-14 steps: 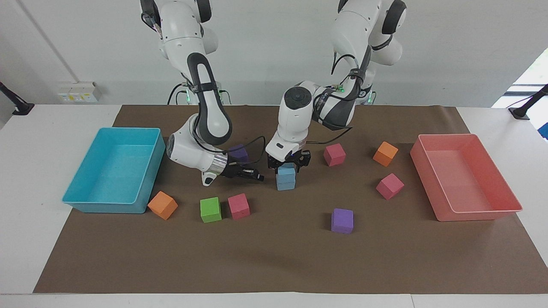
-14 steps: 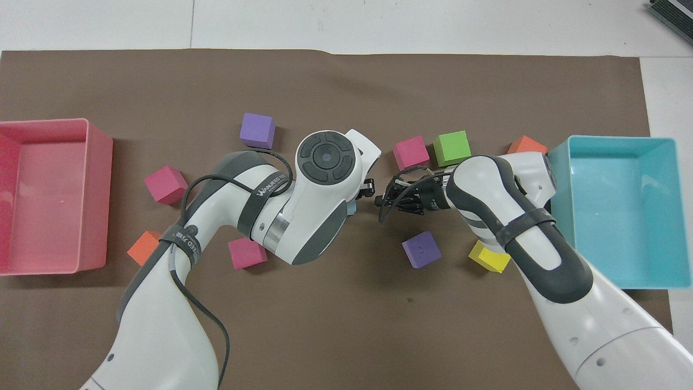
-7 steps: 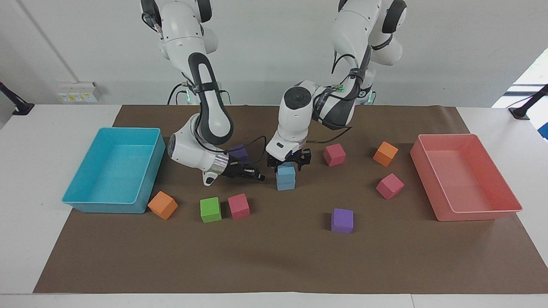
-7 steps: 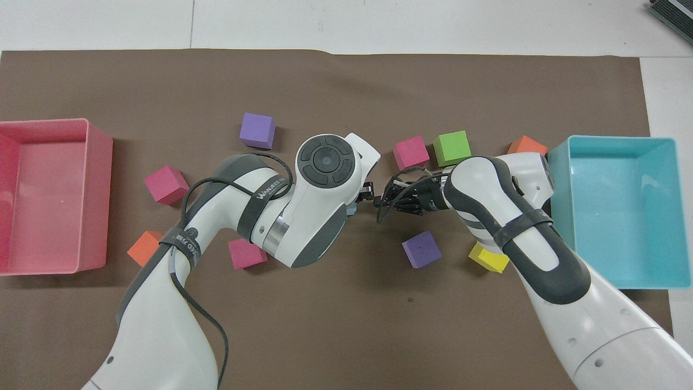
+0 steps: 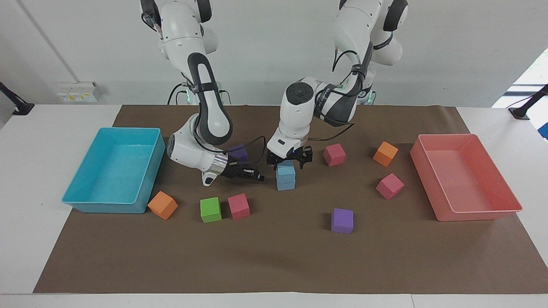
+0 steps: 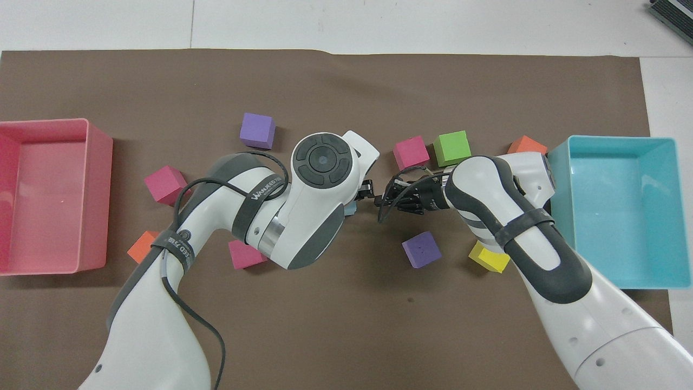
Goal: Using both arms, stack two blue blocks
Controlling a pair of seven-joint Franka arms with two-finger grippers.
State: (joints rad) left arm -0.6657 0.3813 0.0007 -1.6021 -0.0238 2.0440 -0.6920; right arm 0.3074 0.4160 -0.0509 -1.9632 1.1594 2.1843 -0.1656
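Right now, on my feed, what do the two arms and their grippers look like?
Both arms are glossy white jointed shells with dark grey panels, and a black strap rings each forearm. The left arm has a round dark grey joint cap, pale lettering on its grey panel and a loose black cable. The right arm has a silver wrist ring and a looping black cable. The left gripper and right gripper are black, with two fingers each.

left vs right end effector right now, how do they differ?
Pose: the left black two-finger end effector points down over the stacked sky-blue foam cubes; the right black two-finger end effector points sideways, low beside them. State: left is open, right is shut. Shared: neither holds a cube.
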